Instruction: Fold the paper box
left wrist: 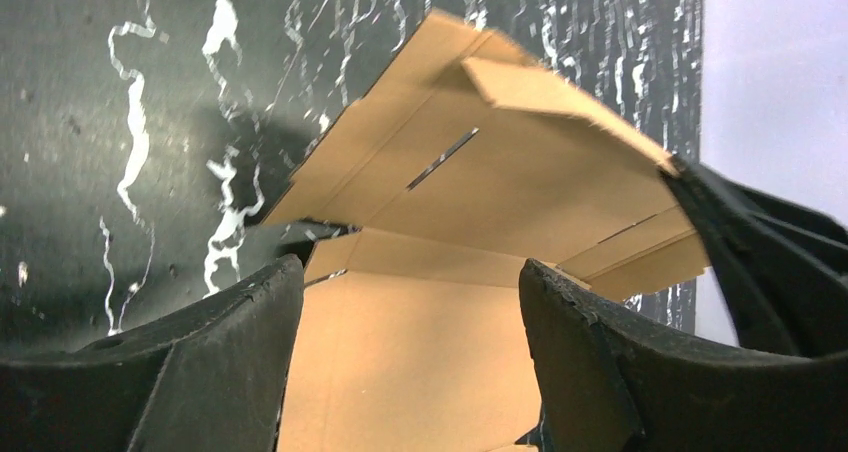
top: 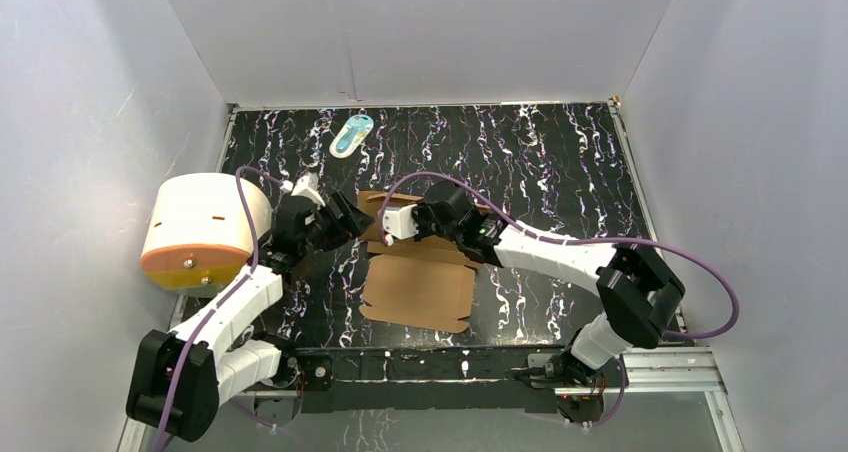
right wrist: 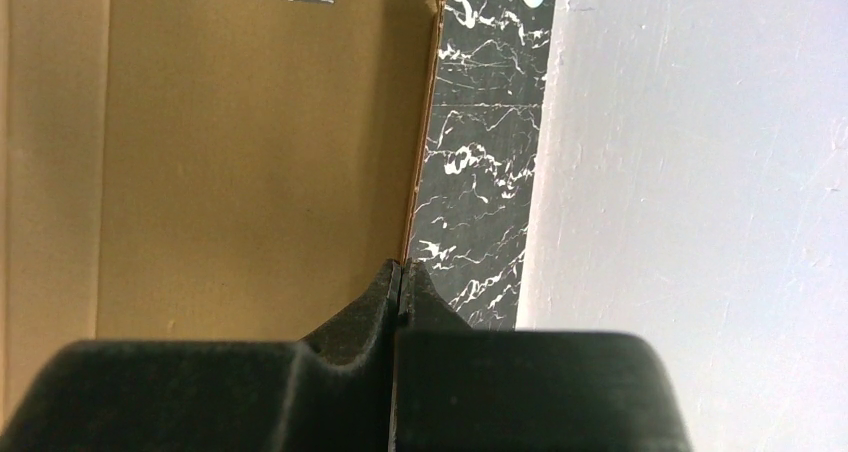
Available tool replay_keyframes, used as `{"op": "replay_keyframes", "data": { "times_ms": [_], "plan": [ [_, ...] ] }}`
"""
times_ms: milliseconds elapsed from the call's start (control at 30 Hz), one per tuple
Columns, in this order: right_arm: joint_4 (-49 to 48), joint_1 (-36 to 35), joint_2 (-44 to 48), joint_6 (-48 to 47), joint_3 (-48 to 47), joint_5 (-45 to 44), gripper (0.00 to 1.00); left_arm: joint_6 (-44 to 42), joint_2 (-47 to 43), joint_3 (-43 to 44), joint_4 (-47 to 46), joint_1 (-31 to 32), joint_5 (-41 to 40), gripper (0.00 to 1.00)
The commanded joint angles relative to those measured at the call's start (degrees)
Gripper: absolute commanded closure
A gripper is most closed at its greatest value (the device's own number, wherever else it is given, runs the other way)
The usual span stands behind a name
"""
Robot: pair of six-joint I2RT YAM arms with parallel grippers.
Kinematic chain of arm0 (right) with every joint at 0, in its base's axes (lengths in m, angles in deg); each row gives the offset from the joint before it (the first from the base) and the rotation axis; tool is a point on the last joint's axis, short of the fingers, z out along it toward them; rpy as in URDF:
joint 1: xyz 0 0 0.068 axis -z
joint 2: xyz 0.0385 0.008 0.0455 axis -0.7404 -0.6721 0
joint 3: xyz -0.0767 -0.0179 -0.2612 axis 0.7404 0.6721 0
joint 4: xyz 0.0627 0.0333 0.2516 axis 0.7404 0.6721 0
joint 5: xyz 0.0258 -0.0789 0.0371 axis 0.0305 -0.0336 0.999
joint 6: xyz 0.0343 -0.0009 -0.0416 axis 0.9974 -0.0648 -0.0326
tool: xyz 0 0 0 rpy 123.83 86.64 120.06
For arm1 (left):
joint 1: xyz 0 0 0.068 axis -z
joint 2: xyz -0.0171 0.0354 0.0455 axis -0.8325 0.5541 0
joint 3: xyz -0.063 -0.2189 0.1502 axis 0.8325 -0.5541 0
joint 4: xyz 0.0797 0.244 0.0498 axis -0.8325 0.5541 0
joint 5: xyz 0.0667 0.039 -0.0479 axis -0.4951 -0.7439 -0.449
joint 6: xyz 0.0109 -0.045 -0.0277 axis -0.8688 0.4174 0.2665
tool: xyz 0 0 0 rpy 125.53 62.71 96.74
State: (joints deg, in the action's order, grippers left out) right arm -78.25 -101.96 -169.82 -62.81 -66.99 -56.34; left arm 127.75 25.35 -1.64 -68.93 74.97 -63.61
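The paper box (top: pixel 420 290) is a brown cardboard sheet in the middle of the table, its near panel flat and its far part raised between the two grippers. My right gripper (top: pixel 386 234) is shut on the thin edge of an upright panel (right wrist: pixel 250 172), which runs straight into the closed jaws of the right gripper (right wrist: pixel 402 269). My left gripper (top: pixel 352 220) is at the box's far left corner. In the left wrist view the left gripper (left wrist: pixel 410 292) stands open, with the flat panel (left wrist: pixel 400 372) showing past its fingers (left wrist: pixel 240 352) and the folded flaps (left wrist: pixel 480 172) beyond.
A large white-and-orange cylinder (top: pixel 205 230) lies on its side at the left edge, close behind the left arm. A small teal-white packet (top: pixel 351 134) lies near the back wall. White walls enclose the black marbled table (top: pixel 560 162) on three sides.
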Motion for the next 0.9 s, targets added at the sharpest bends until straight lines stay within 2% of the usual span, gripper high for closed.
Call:
{"op": "replay_keyframes", "data": {
  "times_ms": [0, 167, 300, 333, 367, 600, 867],
  "plan": [
    [-1.96, -0.29, 1.68, -0.87, 1.78, -0.36, 1.00, 2.38, -1.93, -3.18, -4.83, 0.28, -0.72, 0.25],
    [-1.96, -0.30, 1.50, -0.87, 2.21, -0.36, 1.00, 2.05, 0.07, -5.85, -7.86, 0.26, 1.12, 0.34],
    [-1.96, -0.29, 1.41, -0.87, 2.64, -0.36, 1.00, 2.26, 2.79, -7.05, -10.49, 0.24, 1.64, 0.35],
    [-11.29, -0.25, 1.29, 1.78, 2.78, 1.99, 0.90, 2.32, 3.71, -7.19, -11.17, 0.24, 1.72, 0.35],
    [-15.19, -0.33, 1.20, -6.76, 2.94, 0.68, 1.00, 2.45, 4.62, -7.31, -11.78, 0.31, 1.92, 0.35],
    [-20.80, -0.39, 1.16, -10.94, 4.59, 0.45, 1.00, 3.98, 10.60, -8.79, -17.19, 1.99, 2.32, 0.36],
    [-21.17, -0.39, -0.24, -11.91, 4.48, 1.32, 1.00, 1.65, 15.16, -8.26, -23.65, 3.37, -3.83, 0.38]
  ]
}}
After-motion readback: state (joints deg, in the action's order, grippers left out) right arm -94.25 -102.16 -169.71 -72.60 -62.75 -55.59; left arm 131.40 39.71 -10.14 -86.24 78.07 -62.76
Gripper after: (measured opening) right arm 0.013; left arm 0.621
